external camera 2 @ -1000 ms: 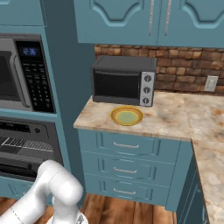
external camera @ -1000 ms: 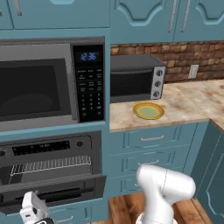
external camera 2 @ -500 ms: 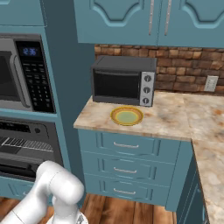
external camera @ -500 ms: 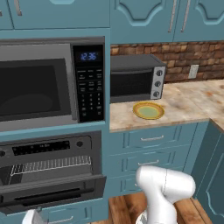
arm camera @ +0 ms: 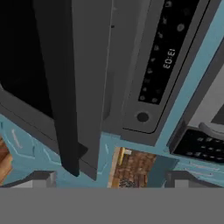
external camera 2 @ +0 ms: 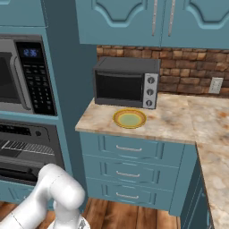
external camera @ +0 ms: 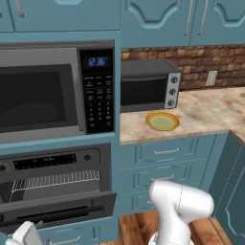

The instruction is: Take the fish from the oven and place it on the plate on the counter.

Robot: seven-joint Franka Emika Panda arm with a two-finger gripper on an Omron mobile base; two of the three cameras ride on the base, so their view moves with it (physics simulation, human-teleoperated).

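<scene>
Oven (external camera: 52,184) door partly dropped, wire rack showing; no fish to be made out inside. Hand (external camera: 24,235) low, just below the door's front edge, fingers spread wide, holding nothing. Judged early: fish still to fetch. Plate (external camera: 162,121) bare, glossy yellow disc with pale green centre, up and well off to the hand's right on mottled stone bench (external camera: 201,115). Oven front matte dark grey.
</scene>
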